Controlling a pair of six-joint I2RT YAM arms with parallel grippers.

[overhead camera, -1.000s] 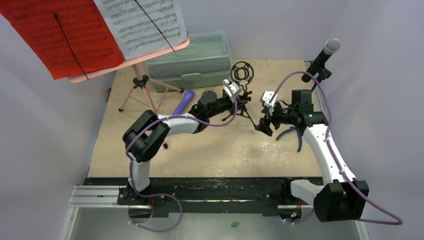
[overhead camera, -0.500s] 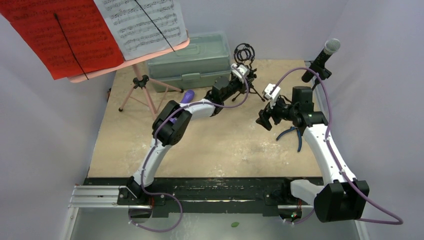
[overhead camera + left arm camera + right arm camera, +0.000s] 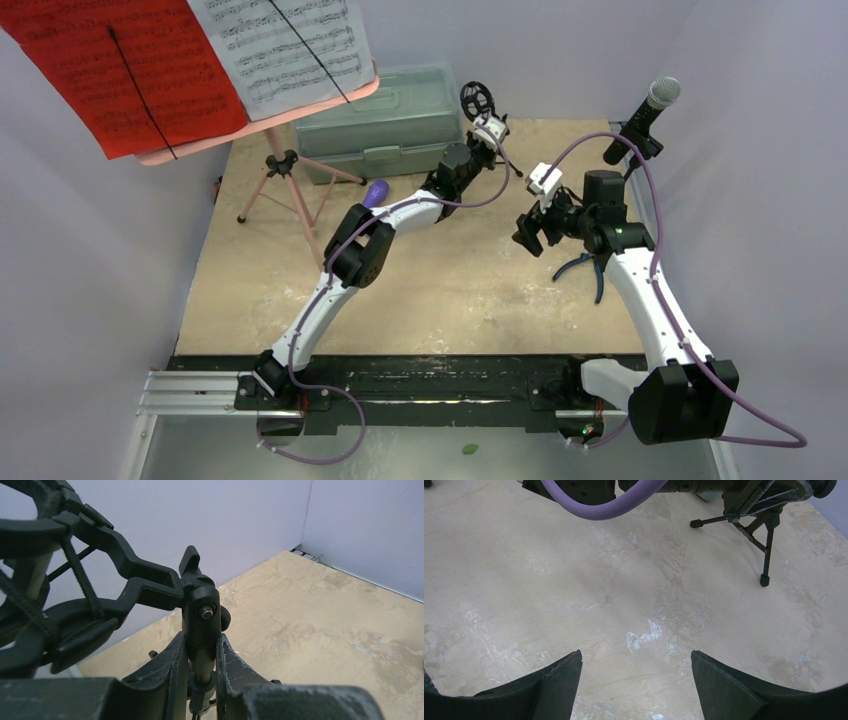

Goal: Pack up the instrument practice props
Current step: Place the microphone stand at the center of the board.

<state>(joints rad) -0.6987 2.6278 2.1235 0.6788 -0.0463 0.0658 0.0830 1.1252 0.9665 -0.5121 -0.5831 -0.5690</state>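
Note:
My left gripper (image 3: pixel 483 120) is shut on the stem of a black mic mount (image 3: pixel 477 99) and holds it beside the right end of the grey-green case (image 3: pixel 385 120). In the left wrist view the jaws (image 3: pixel 201 642) pinch the stem (image 3: pixel 201 617), with the mount's ring (image 3: pixel 45 615) to the left. My right gripper (image 3: pixel 527 233) is open and empty above the bare table (image 3: pixel 636 657). The pink tripod (image 3: pixel 285 175) holds red (image 3: pixel 120 70) and white (image 3: pixel 290 45) sheet-music pages. The purple microphone (image 3: pixel 375 191) lies partly under my left arm. The black silver-headed microphone (image 3: pixel 652 108) stands at the back right.
Blue-handled pliers (image 3: pixel 590 268) lie under my right arm. The mount's thin tripod legs (image 3: pixel 764 545) show at the top right of the right wrist view. Walls close in on the left, back and right.
My left arm has stretched toward the back, carrying the mic mount from mid-table to the case's right end. My right gripper has stayed open and hardly moved.

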